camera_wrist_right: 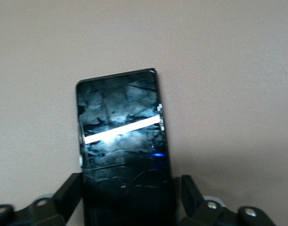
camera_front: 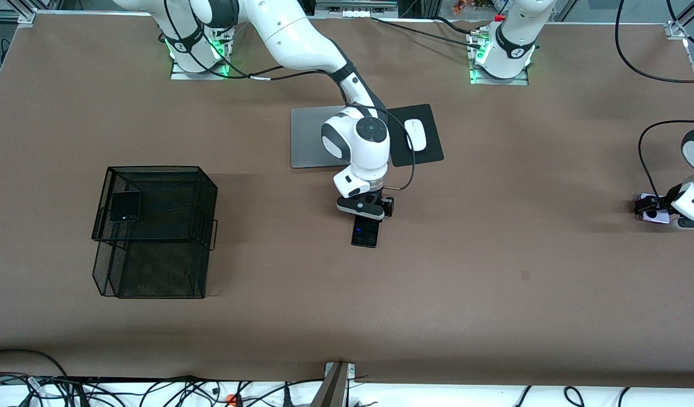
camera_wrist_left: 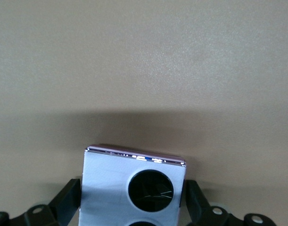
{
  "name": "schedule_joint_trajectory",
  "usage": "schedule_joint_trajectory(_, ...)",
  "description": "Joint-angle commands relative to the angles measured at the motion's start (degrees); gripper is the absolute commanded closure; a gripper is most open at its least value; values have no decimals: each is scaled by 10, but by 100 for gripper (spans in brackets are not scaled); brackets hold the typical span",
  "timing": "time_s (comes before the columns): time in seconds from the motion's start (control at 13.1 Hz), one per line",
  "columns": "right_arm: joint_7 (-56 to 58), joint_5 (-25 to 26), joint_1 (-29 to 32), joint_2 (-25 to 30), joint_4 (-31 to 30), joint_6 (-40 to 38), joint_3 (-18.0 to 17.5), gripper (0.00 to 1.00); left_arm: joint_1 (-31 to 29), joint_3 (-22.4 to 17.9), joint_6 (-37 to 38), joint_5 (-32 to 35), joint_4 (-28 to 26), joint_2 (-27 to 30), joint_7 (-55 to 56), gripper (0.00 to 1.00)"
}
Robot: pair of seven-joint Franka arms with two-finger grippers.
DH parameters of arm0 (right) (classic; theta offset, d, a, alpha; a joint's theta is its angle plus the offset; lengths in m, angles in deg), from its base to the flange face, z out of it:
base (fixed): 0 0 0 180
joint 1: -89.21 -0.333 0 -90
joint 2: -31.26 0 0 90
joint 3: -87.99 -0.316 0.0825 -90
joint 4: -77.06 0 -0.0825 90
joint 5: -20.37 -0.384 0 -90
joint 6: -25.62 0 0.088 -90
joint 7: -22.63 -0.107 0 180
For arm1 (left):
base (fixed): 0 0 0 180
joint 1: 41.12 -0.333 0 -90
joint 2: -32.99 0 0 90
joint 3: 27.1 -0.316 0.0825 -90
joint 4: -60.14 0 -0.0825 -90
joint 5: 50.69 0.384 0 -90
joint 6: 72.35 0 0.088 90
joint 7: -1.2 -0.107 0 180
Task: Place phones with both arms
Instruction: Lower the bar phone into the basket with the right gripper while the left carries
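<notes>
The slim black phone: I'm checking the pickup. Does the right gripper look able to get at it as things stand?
Probably yes. The right gripper sits right over the slim black phone on the table, its open fingers flanking the phone's sides, with nothing between them.

Brown table point(camera_front: 494, 282), cables point(camera_front: 154, 390) along its near edge

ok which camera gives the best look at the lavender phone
The left wrist view: the lavender phone shows at its bottom centre, between the left gripper's fingers. The front view shows a sliver at the table edge; the right wrist view, none.
</notes>
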Motion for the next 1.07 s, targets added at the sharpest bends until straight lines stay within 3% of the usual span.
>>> schedule_joint_trajectory(0.0, 4, 8, 0, -5, 12, -4, 0, 100, -4, 9, 0, 5, 13, -7, -10, 48)
schedule_joint_trajectory(0.15, 5, 8, 1, 6, 15, -23, 3, 100, -3, 10, 4, 6, 13, -5, -11, 62)
schedule_joint_trajectory(0.3, 12, 8, 6, 22, 17, -59, 9, 100, -2, 17, 18, 7, 13, 7, -15, 62)
schedule_joint_trajectory(0.46, 34, 7, 12, 50, 18, -96, 10, 100, -2, 47, 90, 7, 32, 30, -13, 62)
schedule_joint_trajectory(0.69, 63, 7, 20, 103, 18, -161, 10, 100, 15, 106, 281, 5, 123, 35, -7, 62)
schedule_joint_trajectory(0.99, 124, 4, 24, 177, 16, -274, 33, 100, 82, 116, 381, 4, 183, 40, 10, 62)
